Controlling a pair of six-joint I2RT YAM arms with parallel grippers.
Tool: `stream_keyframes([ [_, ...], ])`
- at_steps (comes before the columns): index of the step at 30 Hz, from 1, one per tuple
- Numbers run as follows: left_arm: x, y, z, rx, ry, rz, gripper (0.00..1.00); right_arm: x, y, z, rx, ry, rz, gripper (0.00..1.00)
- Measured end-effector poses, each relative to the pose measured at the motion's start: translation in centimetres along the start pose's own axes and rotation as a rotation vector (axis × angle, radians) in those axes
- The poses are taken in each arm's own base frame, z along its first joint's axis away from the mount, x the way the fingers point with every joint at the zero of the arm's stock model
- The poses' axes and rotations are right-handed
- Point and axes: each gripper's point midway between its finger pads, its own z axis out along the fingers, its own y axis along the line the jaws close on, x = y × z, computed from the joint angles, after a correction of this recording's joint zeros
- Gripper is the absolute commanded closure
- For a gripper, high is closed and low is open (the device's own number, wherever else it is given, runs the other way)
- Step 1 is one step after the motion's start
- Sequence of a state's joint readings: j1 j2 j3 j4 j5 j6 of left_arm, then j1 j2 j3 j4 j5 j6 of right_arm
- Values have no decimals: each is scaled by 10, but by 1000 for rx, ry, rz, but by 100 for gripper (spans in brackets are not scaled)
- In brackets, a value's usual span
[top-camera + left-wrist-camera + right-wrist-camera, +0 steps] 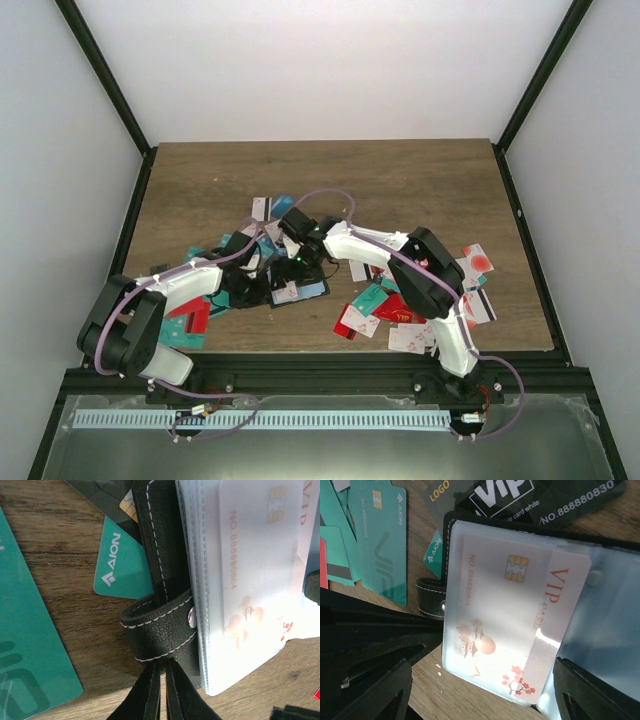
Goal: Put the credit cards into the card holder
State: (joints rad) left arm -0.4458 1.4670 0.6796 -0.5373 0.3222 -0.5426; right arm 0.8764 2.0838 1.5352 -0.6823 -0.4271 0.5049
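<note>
Black fingers (151, 697) of the left gripper (161, 682) sit together, seemingly pinching the leather edge of the black card holder (160, 545). It lies open near the desk's (400, 180) centre.

Right gripper (485, 680) jaws stand apart, straddling a white VIP card (520, 610). That card is partly inside a clear sleeve, its free edge sticking out at 3 o'clock. The step is best done by pinning the holder and pushing that edge flat toward 9 o'clock until flush.

Counted: one holder, one card going in. Loose credit cards (372, 300) overlap too much to total, though at least three teal and two dark ones show.
</note>
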Motion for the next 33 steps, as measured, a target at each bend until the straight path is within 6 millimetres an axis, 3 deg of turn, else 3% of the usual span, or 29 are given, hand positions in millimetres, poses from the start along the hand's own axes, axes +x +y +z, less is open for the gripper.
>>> stream_keyframes([
  [9, 0, 0, 0, 1, 2, 1, 93, -4, 13, 0, -70, -8, -19, 23],
  [20, 0, -1, -1, 2, 4, 14, 93, 0, 15, -3, -95, -6, -29, 22],
  [23, -5, -7, -9, 12, -14, 30, 93, -1, 18, -27, -90, -47, -44, 21],
  [28, -18, -29, -31, 64, -67, 81, 92, 4, 24, -89, -95, -166, -55, 18],
  [31, -21, -47, -43, 108, -90, 127, 92, 16, 4, -119, -44, -227, 3, 16],
  [33, -21, -61, -48, 136, -93, 169, 92, 29, -21, -133, 25, -246, 84, 16],
])
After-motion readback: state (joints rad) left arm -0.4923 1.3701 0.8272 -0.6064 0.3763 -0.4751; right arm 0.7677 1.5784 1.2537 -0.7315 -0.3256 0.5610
